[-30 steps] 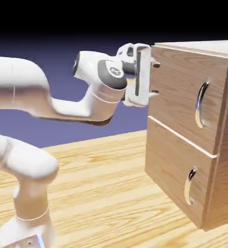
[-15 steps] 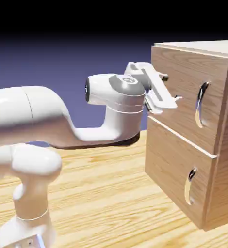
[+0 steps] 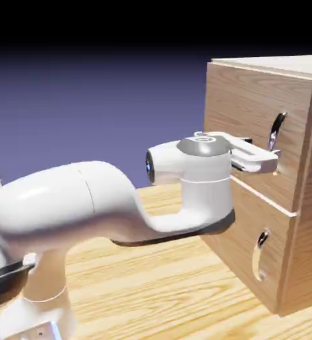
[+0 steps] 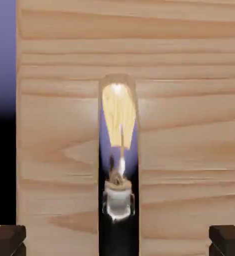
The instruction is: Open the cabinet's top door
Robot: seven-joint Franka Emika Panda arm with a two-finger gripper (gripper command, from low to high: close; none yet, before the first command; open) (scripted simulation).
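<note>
The cabinet (image 3: 265, 179) stands on the counter (image 3: 152, 279) at the exterior view's right. The fingers (image 3: 268, 158) are spread apart, level with the lower end of the top door's (image 3: 251, 126) silver handle (image 4: 118, 160), gripping nothing.

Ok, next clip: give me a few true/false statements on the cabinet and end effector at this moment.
1. The light oak wood-grain cabinet has its larger upper panel, the top door, swung wide open. False: it sits flush, closed.
2. The white arm's end effector is level with the top door's curved silver bar handle. True.
3. The end effector's fingers are clamped on that handle. False: they stand apart, the handle between them.
4. The shorter lower panel carries its own silver handle. True.
</note>
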